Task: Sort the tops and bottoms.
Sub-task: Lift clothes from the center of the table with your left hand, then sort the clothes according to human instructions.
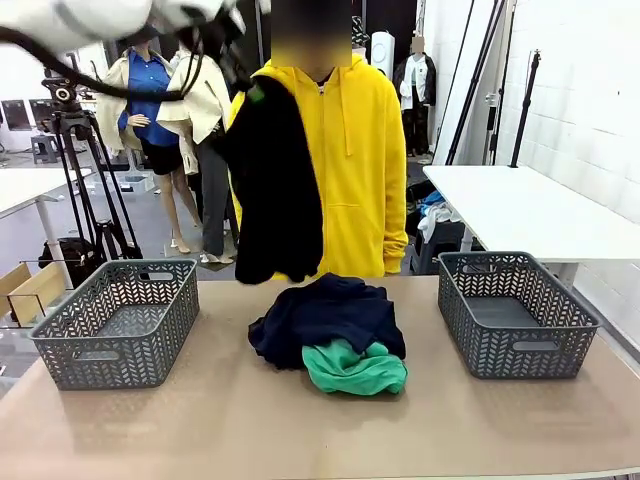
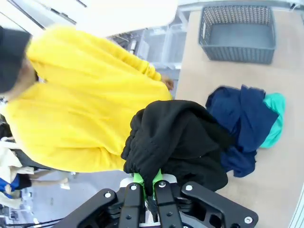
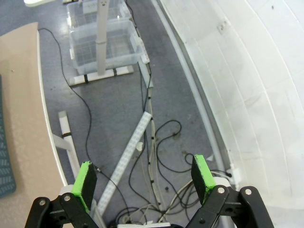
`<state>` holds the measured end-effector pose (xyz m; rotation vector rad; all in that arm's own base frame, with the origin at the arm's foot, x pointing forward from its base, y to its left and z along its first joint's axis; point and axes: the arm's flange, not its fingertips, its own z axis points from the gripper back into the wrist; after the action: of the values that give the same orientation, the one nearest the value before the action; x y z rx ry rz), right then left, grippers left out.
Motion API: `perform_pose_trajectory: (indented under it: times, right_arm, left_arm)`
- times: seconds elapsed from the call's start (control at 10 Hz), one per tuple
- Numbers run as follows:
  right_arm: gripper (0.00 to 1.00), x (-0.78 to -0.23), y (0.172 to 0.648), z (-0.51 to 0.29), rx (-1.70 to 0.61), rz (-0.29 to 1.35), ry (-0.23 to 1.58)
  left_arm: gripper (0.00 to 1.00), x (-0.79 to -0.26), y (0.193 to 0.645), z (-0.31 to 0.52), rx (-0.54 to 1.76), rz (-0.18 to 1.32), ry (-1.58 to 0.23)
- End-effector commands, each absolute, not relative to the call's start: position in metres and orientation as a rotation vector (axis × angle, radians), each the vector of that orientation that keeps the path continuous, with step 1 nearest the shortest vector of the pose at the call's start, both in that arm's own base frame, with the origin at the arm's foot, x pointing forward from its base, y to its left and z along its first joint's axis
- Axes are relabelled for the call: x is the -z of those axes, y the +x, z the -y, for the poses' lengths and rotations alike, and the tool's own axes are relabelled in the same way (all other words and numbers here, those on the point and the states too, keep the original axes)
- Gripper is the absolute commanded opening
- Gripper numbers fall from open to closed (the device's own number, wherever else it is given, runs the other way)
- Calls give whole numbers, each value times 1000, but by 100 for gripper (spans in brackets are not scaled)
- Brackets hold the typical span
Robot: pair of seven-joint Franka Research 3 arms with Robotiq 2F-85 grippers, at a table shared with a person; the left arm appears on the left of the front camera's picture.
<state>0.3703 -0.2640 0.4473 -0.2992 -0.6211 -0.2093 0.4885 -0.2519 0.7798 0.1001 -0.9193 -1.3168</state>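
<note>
The left gripper [image 2: 147, 183] is pinched narrow on a fold of the black garment [image 2: 180, 137]. Its wrist view shows the navy garment [image 2: 242, 123] and green garment [image 2: 273, 118] beyond the held cloth. The front view places them below it, between two grey baskets [image 1: 120, 325]. The right gripper [image 3: 145, 178] is spread wide over the floor [image 3: 114, 104].
</note>
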Motion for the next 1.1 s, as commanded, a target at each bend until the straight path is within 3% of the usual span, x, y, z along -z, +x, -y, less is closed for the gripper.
perform_pose_trajectory:
  times: [0.0,0.5,1.0]
  right_arm:
    - [100,-447,370,265,201,615,-301]
    - [100,-447,370,265,201,615,-301]
    - [100,-447,370,265,201,615,-301]
  left_arm:
    - [0,-819,472,279,1322,950,143]
    - [0,-827,408,300,1413,934,123]
    - [0,-836,423,306,1397,973,124]
